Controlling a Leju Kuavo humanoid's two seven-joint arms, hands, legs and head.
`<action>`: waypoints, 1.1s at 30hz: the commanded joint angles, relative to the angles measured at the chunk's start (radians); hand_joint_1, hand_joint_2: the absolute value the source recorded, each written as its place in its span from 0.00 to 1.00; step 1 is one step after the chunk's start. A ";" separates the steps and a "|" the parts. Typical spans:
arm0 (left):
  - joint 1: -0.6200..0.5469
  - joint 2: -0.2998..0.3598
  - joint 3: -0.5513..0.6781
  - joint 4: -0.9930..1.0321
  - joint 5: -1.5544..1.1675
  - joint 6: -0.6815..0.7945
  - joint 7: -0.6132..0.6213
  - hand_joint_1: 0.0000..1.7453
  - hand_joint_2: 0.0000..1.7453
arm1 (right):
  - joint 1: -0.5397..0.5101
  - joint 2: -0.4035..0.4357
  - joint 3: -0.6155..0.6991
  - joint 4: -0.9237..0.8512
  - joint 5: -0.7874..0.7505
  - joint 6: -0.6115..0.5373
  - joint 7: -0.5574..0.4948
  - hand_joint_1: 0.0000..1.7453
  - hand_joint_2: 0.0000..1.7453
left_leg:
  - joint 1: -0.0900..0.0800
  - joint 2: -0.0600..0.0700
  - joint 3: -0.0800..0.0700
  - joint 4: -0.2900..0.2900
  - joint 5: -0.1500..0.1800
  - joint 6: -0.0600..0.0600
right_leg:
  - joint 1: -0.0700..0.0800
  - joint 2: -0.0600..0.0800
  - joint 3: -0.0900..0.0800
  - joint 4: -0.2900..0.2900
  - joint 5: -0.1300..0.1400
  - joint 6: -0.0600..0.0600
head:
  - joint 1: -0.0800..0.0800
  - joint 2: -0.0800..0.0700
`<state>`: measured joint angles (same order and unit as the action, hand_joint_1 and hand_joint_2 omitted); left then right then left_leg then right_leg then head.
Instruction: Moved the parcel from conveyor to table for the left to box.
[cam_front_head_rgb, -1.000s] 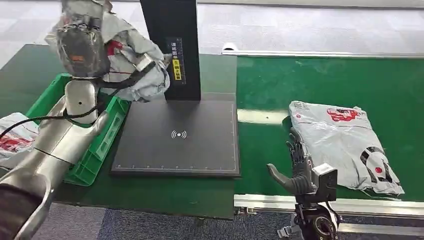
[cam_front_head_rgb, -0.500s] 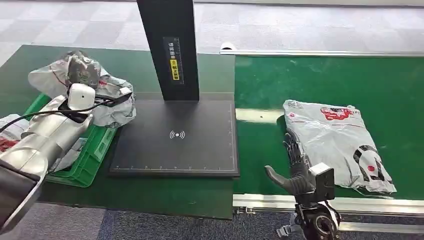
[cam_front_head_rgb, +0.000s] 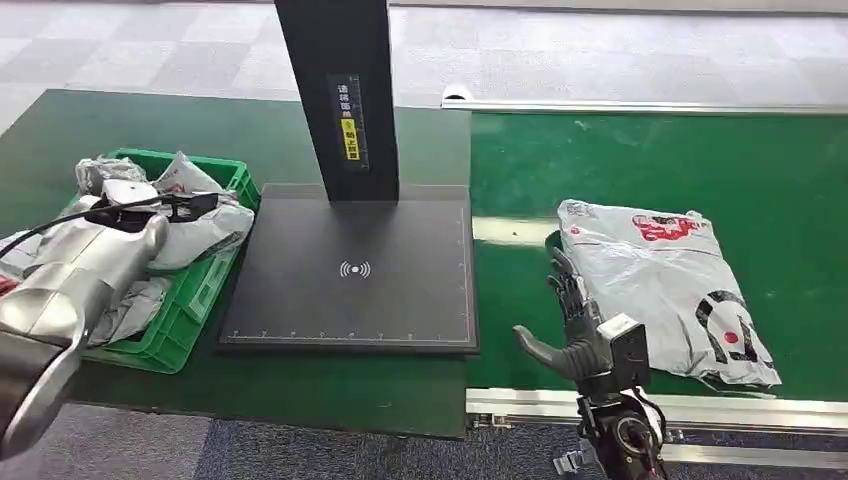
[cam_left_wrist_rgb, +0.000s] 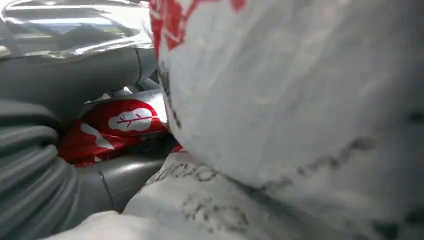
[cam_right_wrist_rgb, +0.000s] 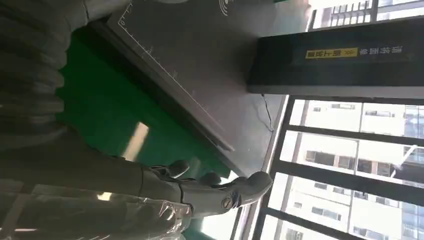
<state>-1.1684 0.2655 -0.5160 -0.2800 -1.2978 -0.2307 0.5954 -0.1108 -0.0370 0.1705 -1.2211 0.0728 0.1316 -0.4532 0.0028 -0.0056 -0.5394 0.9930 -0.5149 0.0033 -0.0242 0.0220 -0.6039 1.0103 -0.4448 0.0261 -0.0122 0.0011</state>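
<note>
A crumpled grey parcel (cam_front_head_rgb: 205, 222) with red print lies in the green crate (cam_front_head_rgb: 213, 292) at the table's left. My left hand (cam_front_head_rgb: 128, 196) grips it. In the left wrist view, the thumb (cam_left_wrist_rgb: 75, 75) and a finger wrap around this parcel (cam_left_wrist_rgb: 300, 100). A second grey parcel (cam_front_head_rgb: 665, 285) lies flat on the green conveyor (cam_front_head_rgb: 650, 160). My right hand (cam_front_head_rgb: 572, 325) stands open at that parcel's left edge, fingers straight and thumb spread. In the right wrist view shiny clear plastic covers a finger of this hand.
A black scanner plate (cam_front_head_rgb: 355, 270) with a tall black post (cam_front_head_rgb: 340, 90) sits in the table's middle, between crate and conveyor. More grey parcels (cam_front_head_rgb: 130, 310) lie in the crate. The conveyor's metal rail (cam_front_head_rgb: 720, 410) runs along the near edge.
My left arm has come down from high above the crate, lowering its parcel into the crate. The conveyor parcel and my right hand have shifted slightly left.
</note>
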 joint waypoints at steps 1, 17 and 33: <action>-0.051 0.009 0.187 0.076 0.083 -0.033 0.047 1.00 1.00 | -0.010 0.027 0.008 0.058 0.014 0.000 0.014 0.00 1.00 | 0.001 0.002 0.003 -0.002 0.000 -0.002 | 0.001 0.000 0.002 -0.002 0.000 -0.003 | 0.000 0.000; -0.012 -0.018 0.251 0.060 0.115 0.024 0.006 0.00 1.00 | 0.014 0.030 -0.005 0.028 0.024 0.000 0.024 0.00 1.00 | 0.000 0.000 0.003 -0.003 0.000 -0.001 | 0.000 -0.002 0.003 -0.002 0.000 -0.003 | 0.000 0.000; 0.033 -0.095 0.607 -0.069 0.407 0.675 -0.714 0.00 0.00 | 0.026 0.013 -0.006 -0.028 0.009 -0.001 0.053 0.00 1.00 | 0.000 -0.002 0.002 -0.001 0.000 -0.001 | 0.000 -0.004 0.003 -0.002 0.000 -0.002 | 0.000 0.000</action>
<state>-1.1439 0.2235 -0.1470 -0.2971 -1.0535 0.1911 0.2980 -0.0741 -0.0175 0.1694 -1.2494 0.0908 0.1320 -0.4047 0.0023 -0.0074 -0.5397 0.9932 -0.5148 0.0033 -0.0247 0.0203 -0.6036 1.0103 -0.4448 0.0262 -0.0118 0.0011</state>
